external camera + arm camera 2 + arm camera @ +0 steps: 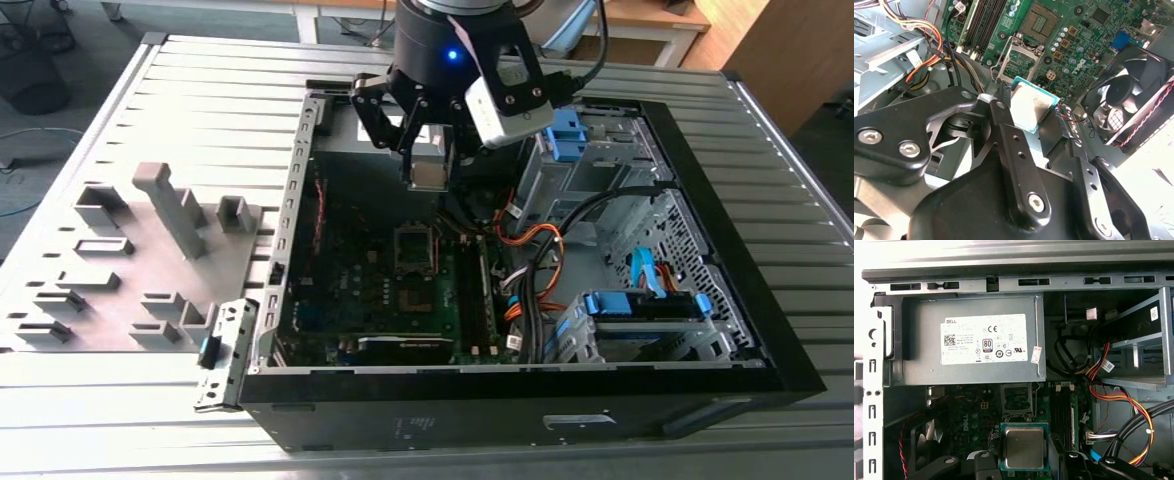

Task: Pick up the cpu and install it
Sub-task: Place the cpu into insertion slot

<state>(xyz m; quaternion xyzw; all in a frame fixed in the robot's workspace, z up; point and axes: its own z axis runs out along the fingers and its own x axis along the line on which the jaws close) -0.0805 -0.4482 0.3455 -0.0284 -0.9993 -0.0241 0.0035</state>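
The end effector (pixel 426 160) grips the cpu (pixel 1025 447) above the motherboard (pixel 358 292) — its underside hidden.

Printed label (pixel 985 339) — power supply (pixel 919 367)

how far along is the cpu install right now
Pickup looks done: the gripper is shut on the cpu, holding it inside the open case. In hand: the cpu hangs above the motherboard. Left: it is not yet seated in the open socket.
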